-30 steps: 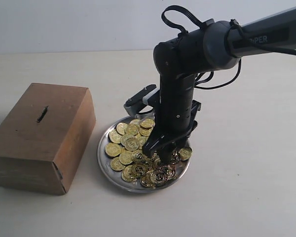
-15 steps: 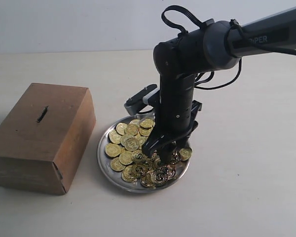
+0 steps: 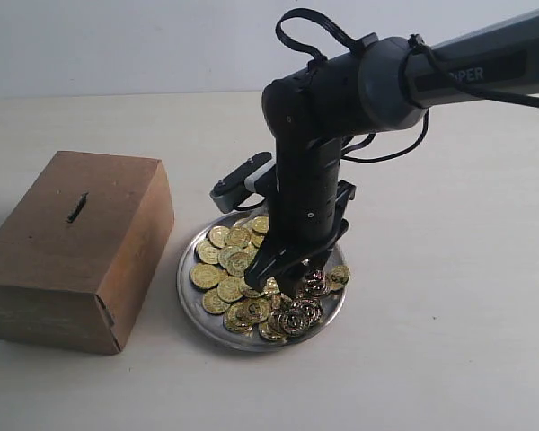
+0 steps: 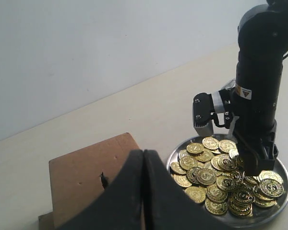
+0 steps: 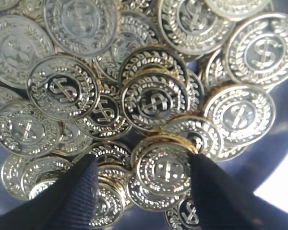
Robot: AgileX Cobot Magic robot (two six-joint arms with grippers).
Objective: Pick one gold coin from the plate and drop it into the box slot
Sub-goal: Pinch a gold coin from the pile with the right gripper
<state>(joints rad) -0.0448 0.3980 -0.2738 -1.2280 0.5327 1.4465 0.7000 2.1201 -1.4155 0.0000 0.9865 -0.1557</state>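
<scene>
I find the right gripper spread open over embossed gold coins heaped on the round metal plate. The plain brown box stands beside the plate. The left gripper is clenched and empty.

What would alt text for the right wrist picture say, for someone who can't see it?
Close-up of gold coins stamped with dollar signs, heaped on a plate. Two dark fingers of the open right gripper stand either side of one coin.
</scene>
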